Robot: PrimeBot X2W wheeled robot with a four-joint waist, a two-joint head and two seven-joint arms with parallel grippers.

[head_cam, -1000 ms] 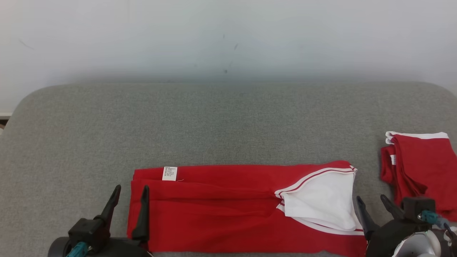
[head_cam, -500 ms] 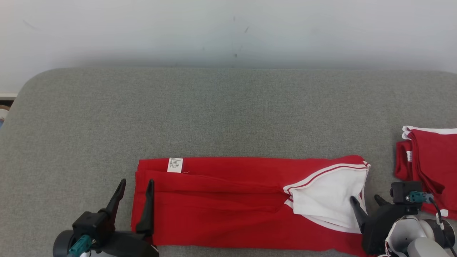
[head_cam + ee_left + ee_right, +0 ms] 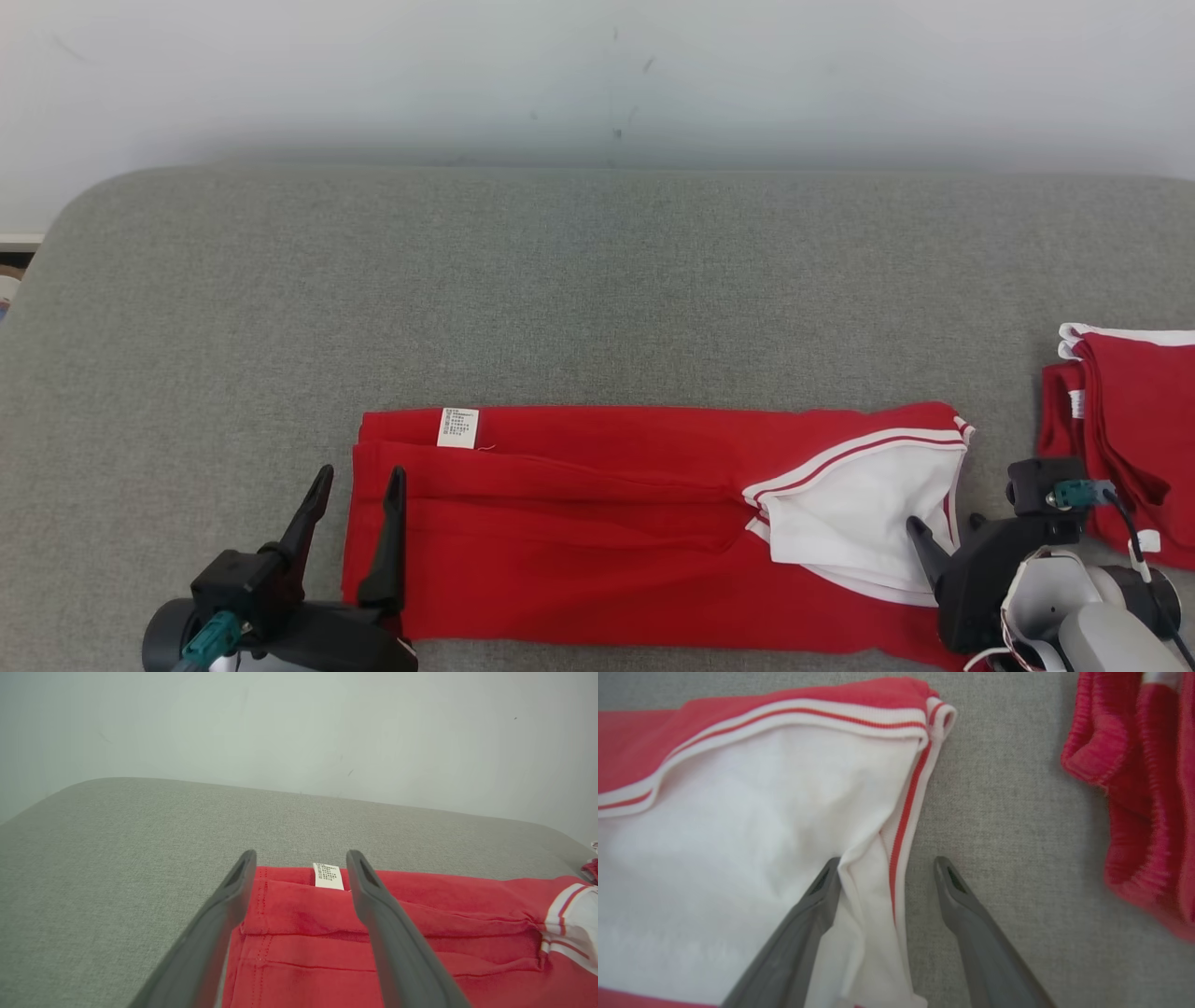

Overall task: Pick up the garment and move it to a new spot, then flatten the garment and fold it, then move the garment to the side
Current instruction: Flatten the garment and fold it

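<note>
The garment (image 3: 579, 532) is red with a white striped-edged panel at its right end, folded into a long band across the near part of the grey cushion. A small white label (image 3: 328, 876) sits on its far left edge. My left gripper (image 3: 359, 481) is open and straddles the garment's left edge (image 3: 261, 914), one finger over the cloth, one over the cushion. My right gripper (image 3: 886, 863) is open over the white panel's right hem (image 3: 901, 830), its left fingertip pressing into the white cloth (image 3: 840, 523).
A second red garment (image 3: 1130, 429), folded, with white trim, lies at the cushion's right edge, close to my right wrist. The grey cushion (image 3: 560, 299) stretches bare behind the garment up to a pale wall. The cushion's left corner is rounded.
The camera tipped, shifting the scene. My right gripper has moved left onto the white panel's hem. The left gripper holds its place at the left edge.
</note>
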